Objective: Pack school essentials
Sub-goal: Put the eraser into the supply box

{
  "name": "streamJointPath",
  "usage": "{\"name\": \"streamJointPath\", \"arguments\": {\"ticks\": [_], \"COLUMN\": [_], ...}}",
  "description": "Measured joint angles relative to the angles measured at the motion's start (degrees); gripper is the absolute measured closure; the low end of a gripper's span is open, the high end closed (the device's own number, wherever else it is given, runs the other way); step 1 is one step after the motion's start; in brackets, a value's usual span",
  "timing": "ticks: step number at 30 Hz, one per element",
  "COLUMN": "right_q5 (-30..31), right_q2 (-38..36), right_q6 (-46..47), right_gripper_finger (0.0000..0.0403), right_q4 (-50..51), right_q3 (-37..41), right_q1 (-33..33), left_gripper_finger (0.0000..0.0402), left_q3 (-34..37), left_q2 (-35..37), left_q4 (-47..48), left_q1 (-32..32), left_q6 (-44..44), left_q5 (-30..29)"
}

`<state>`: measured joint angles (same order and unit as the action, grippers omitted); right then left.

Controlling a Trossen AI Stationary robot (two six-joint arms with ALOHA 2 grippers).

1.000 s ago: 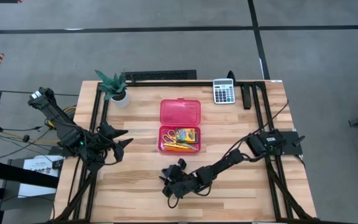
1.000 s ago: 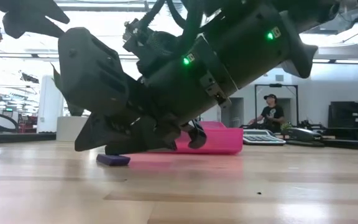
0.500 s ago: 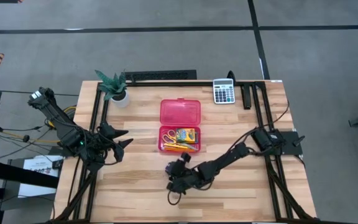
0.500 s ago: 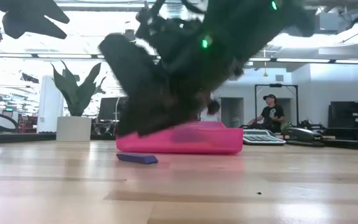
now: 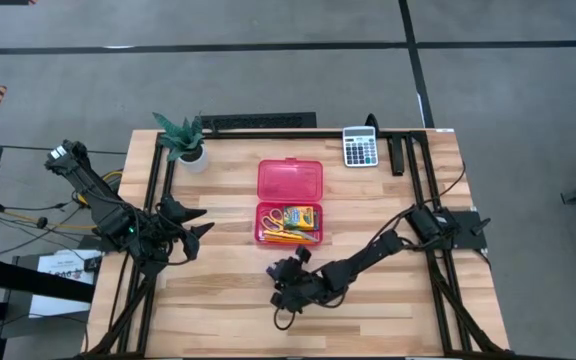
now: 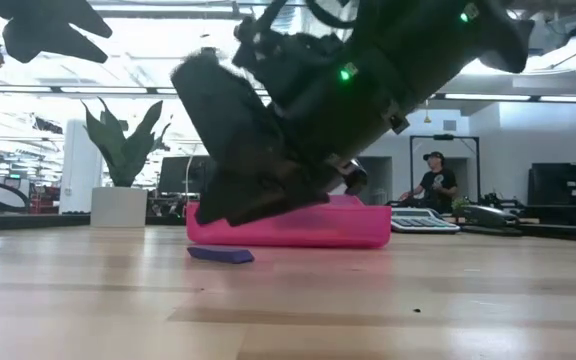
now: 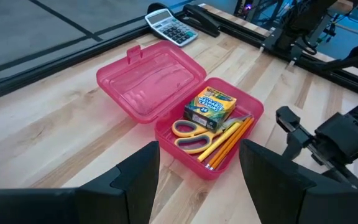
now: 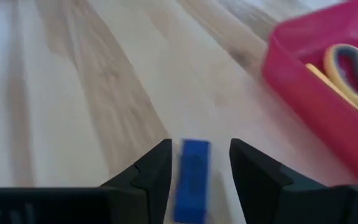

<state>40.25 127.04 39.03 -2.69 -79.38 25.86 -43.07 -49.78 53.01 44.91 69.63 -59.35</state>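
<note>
Right arm lines up on the last loose eraser

Shifted a little toward the pink case over the past second, the right gripper (image 5: 281, 292) now hangs low over the table (image 5: 388, 310), nose down, just short of the case's near wall. Its jaws stand narrowly apart and empty, one on each side of the blue eraser (image 8: 191, 180), which lies flat on the wood between them in the right wrist view, its length running along the gap. From table height the eraser (image 6: 220, 255) sits beside the pink pencil case (image 6: 298, 228), close to but apart from its wall.

Small, light and slightly rubbery by the look of it, the eraser should take a firm pinch without damage, though so thin a slab is likely to skid or tip if the tips land unevenly; the long side faces look the best purchase.

Already in the open case (image 7: 185, 112) lie the crayon box (image 7: 210, 107), yellow-handled scissors (image 7: 191, 134) and orange pencils (image 7: 229, 140). The left gripper (image 5: 190, 222) waits by the table's left edge, jaws half open.
</note>
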Motion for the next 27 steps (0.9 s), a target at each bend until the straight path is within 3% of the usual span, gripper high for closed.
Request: {"name": "streamJointPath", "arguments": {"ticks": [7, 16, 27], "right_q5": [0.4, 1.8, 2.0], "right_q2": [1.6, 7.1, 7.2], "right_q6": [1.5, 7.1, 7.3], "right_gripper_finger": [0.0230, 0.0234, 0.0350], "right_q4": [-6.6, -12.5, -8.8], "right_q3": [4.1, 3.7, 3.5], "right_q1": [0.3, 0.2, 1.1], "left_gripper_finger": [0.0193, 0.0193, 0.0193], "left_q3": [0.0, 0.0, 0.0], "left_q2": [0.0, 0.0, 0.0], "left_q4": [0.0, 0.0, 0.0], "left_q1": [0.0, 0.0, 0.0], "left_q6": [0.0, 0.1, 0.6], "left_q5": [0.0, 0.1, 0.2]}}
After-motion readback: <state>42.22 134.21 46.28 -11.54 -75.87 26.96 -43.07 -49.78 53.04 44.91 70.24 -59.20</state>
